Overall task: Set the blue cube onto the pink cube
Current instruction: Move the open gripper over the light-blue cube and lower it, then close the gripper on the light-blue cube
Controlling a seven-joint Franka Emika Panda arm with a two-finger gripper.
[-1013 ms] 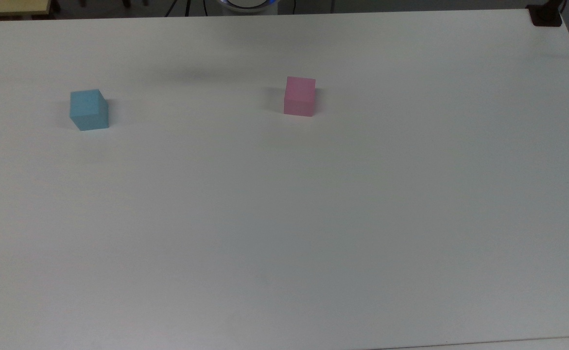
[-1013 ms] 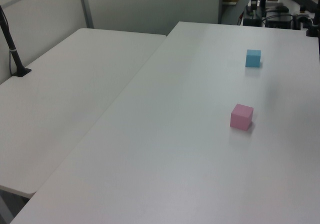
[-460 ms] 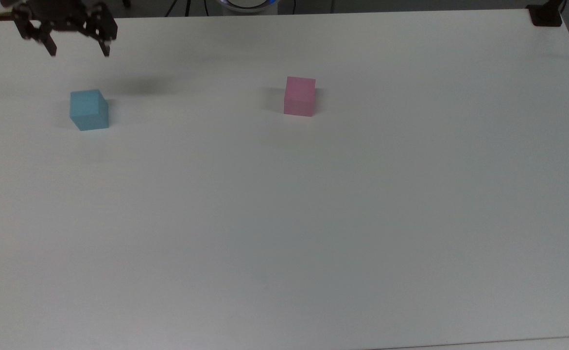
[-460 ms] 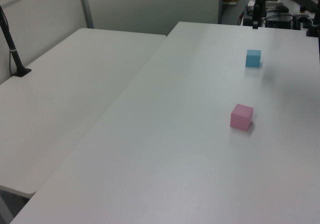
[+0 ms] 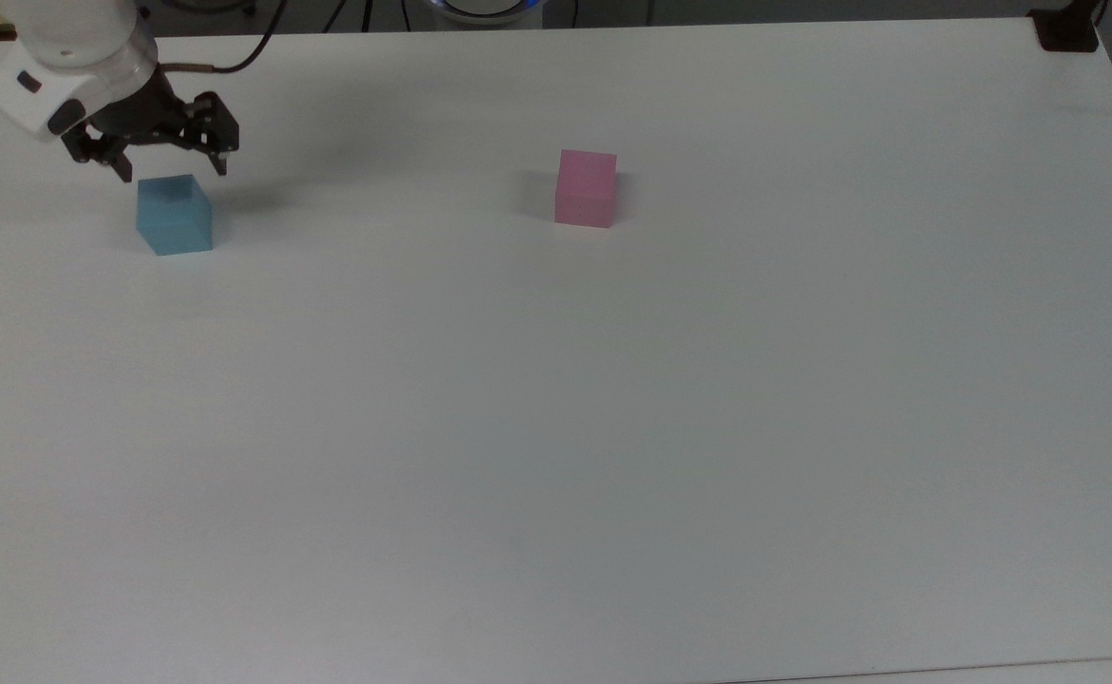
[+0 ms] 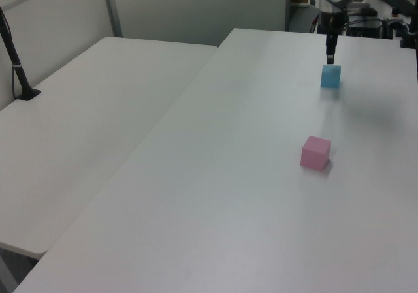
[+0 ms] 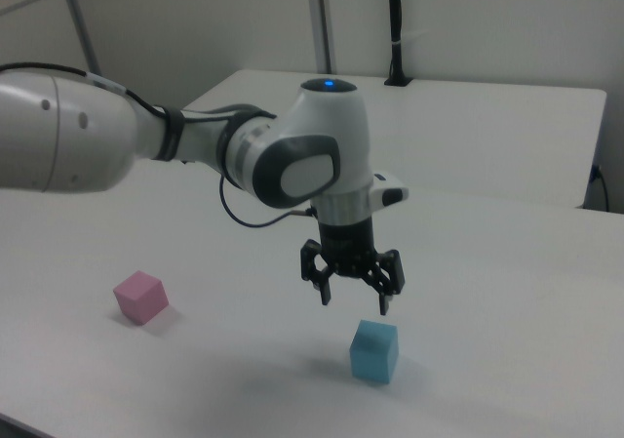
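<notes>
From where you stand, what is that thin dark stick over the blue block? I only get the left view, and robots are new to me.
Observer: It is the gripper, seen edge-on from your side. The right view shows two dark fingers, spread apart.
Operator: Is it already touching the block?
Observer: No. In the right view there is a clear gap between the fingertips and the top of the blue cube.
Operator: Would the block fit between those fingers?
Observer: It looks so. In the top view the fingertips stand wider apart than the blue cube, one toward each of its sides. The pink cube sits alone, off to the top view's right.
</notes>
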